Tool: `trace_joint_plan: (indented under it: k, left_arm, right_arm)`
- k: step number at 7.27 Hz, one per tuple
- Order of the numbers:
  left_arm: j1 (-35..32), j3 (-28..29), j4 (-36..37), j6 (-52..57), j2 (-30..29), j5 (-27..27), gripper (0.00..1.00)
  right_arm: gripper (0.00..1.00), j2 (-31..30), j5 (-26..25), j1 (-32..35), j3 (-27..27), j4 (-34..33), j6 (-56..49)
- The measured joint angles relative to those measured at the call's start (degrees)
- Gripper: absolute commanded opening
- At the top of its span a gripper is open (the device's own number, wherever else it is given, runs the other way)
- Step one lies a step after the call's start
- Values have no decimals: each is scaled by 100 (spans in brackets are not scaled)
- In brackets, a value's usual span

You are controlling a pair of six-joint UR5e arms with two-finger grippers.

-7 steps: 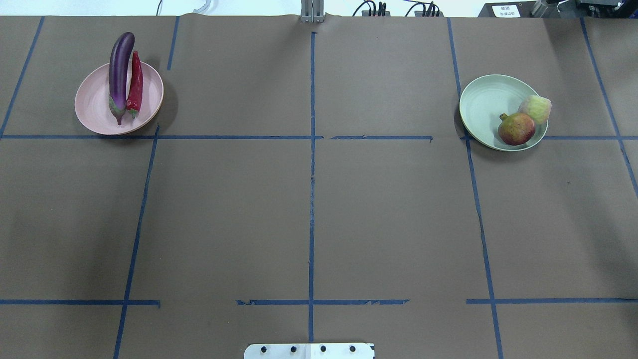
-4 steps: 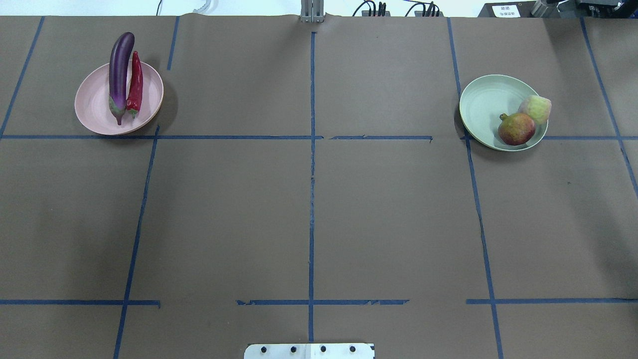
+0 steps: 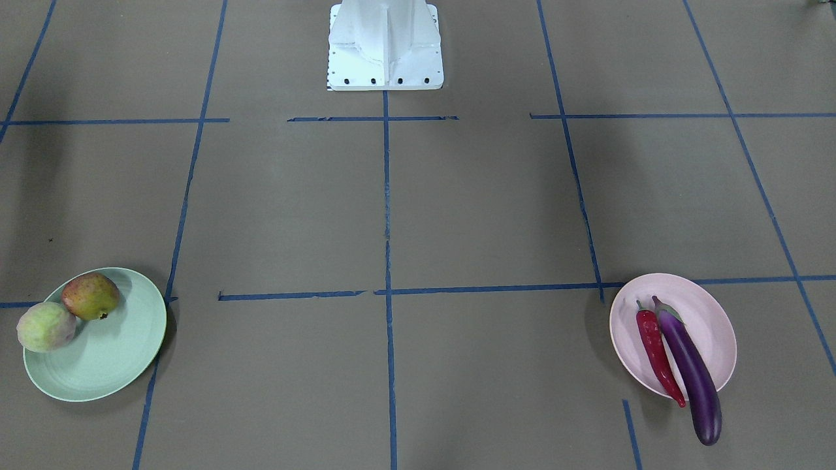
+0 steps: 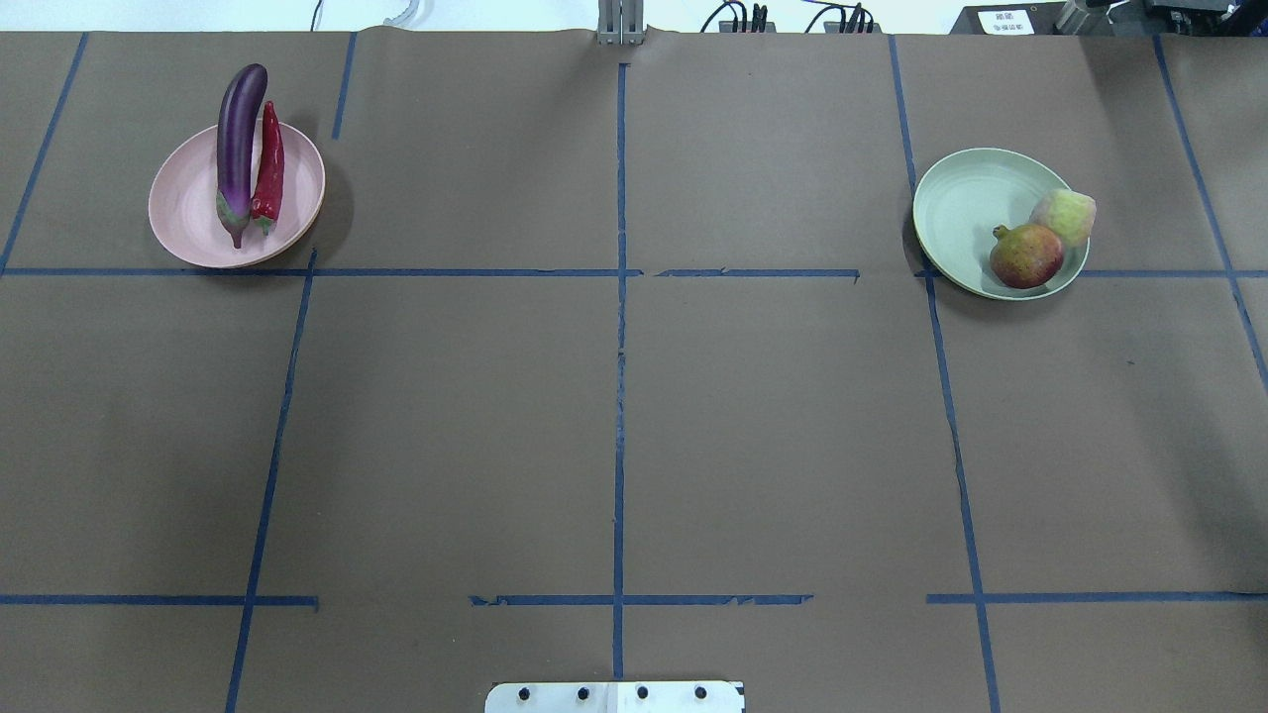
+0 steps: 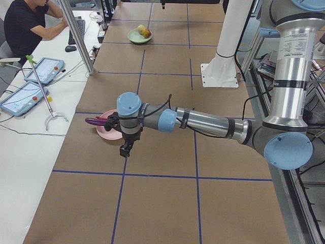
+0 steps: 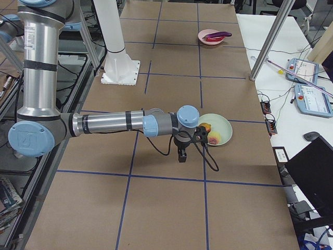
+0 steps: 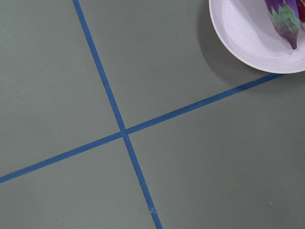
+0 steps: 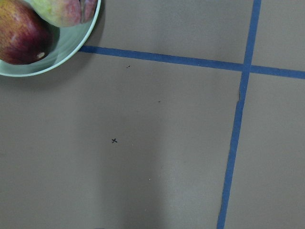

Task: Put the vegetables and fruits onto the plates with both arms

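I see the pincers only from the two side cameras. The left pincer [image 5: 124, 151] hangs under its wrist just beside the pink plate [image 4: 183, 213], and the right pincer [image 6: 181, 156] hangs beside the green plate [image 4: 956, 203]. Both are small and dark from there, so I cannot tell whether either is spread or pressed together. Neither wrist camera catches its own fingers.

From the left side, the left arm [image 5: 203, 122] covers much of the pink plate, with the eggplant's dark end poking out. The left wrist camera crops that plate at its top right corner and shows the eggplant's green cap, some of its purple body and a bit of the chili. The right wrist camera cuts the green plate and both fruits off at its top left corner.

The eggplant [image 4: 238, 149] and chili [image 4: 268, 166] lie side by side and touching on the pink plate. The eggplant's blunt end juts out past the rim. The pomegranate [image 4: 1027, 255] and peach [image 4: 1065, 215] sit touching on the green plate, with the peach at the rim.

The surface [image 4: 614, 416] is brown paper marked into a grid with blue tape, torn in places. The white base [image 3: 385, 46] stands at its edge. Alongside runs a white bench with tablets [image 5: 43, 68], cables, a laptop [image 6: 312, 166] and a seated person [image 5: 28, 23] in black.
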Motion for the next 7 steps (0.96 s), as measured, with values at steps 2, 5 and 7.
trace_joint_plan:
  k: [2, 5, 7]
  left_arm:
    - [-49, -272, 63, -16, 119, -9, 100]
    - [-19, -104, 78, -38, 329, -8, 100]
    - [-3, 269, 65, -36, 378, -2, 100]
  right_arm:
    - [100, -20, -5, 0, -8, 0, -7]
    - [100, -64, -15, 7, 0, -2, 8]
    - [100, -74, -177, 52, -21, -2, 52]
